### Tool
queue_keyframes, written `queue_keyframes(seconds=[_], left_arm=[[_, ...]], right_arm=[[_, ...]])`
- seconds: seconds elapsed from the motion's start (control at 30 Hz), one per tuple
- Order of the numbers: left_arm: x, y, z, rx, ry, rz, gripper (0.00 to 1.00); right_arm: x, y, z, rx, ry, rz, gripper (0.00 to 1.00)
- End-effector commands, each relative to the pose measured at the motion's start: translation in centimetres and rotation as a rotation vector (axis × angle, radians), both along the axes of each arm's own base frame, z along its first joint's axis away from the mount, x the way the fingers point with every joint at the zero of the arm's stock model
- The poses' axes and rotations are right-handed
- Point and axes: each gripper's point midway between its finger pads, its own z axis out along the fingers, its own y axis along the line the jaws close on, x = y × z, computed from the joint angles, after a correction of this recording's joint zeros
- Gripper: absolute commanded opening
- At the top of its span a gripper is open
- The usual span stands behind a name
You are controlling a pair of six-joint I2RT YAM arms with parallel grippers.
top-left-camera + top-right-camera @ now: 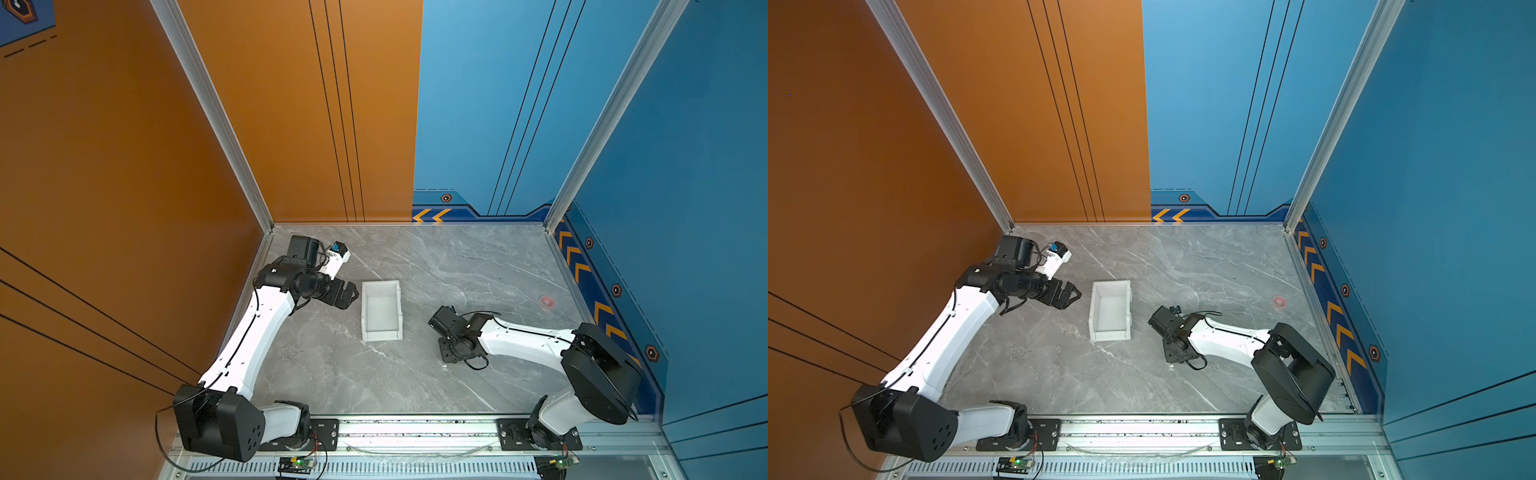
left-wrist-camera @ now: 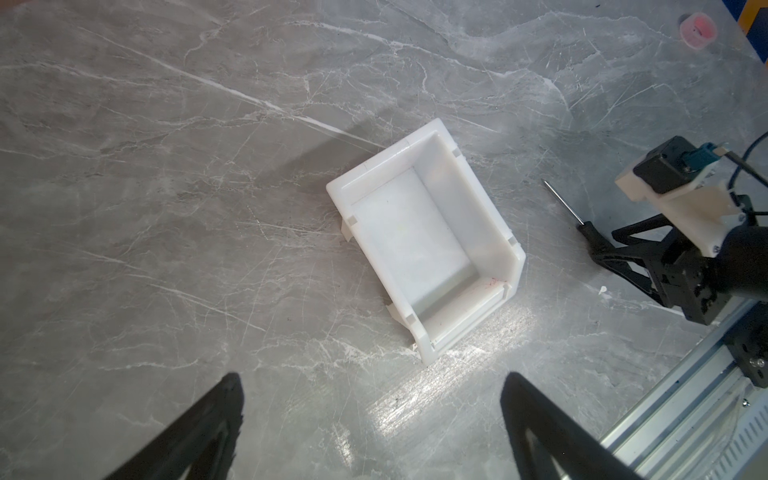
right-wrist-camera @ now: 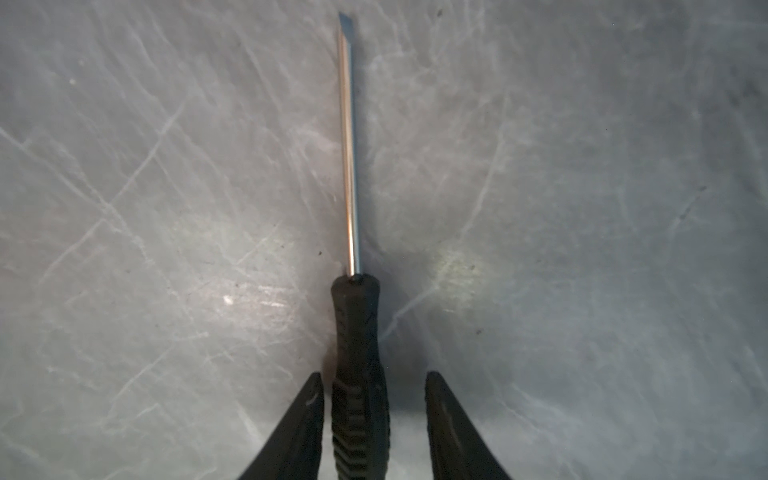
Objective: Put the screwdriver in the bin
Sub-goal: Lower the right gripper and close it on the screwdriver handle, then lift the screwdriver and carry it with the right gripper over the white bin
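Close the right gripper (image 3: 374,374), jaws apart astride the black handle of the screwdriver (image 3: 358,332) at bottom centre of the right wrist view, evenly and without nudging the tool, flat on the table (image 3: 166,166) right of the bin (image 2: 478,199) in the left wrist view. Lift level, then release low over the bin. Keep the left gripper (image 2: 372,375), wide open at frame bottom, clear.

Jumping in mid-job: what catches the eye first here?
The empty white bin sits in the middle of the table. Right of it in both top views, the right hand is down over the screwdriver, fingers straddling its black handle, not yet clamped. The left hand hovers open on the bin's other side.
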Motion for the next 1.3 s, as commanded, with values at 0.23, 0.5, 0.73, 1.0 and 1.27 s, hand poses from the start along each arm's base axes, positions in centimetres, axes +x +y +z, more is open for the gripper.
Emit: queue_keyframes(seconds=[0.23, 0.5, 0.73, 1.0, 1.27], left_arm=[[-1.0, -0.6, 0.2, -0.019, 0.014, -0.020, 0.98], [-1.1, -0.7, 0.2, -0.012, 0.010, -0.020, 0.98], [-1.4, 0.4, 0.2, 0.039, -0.013, 0.007, 0.98], [-2.2, 1.6, -0.2, 0.081, -0.026, 0.041, 0.98], [-3.1, 2.7, -0.9, 0.111, -0.030, 0.065, 0.98]], right_arm=[[-0.6, 0.0, -1.4, 0.005, 0.025, -0.020, 0.33], [-0.7, 0.0, -1.3, 0.014, 0.024, -0.019, 0.26], [-0.1, 0.3, 0.8, 0.064, -0.019, -0.019, 0.22], [0.9, -0.3, 4.9, 0.103, -0.078, -0.009, 0.22], [2.5, 0.7, 9.2, 0.118, -0.132, 0.036, 0.22]])
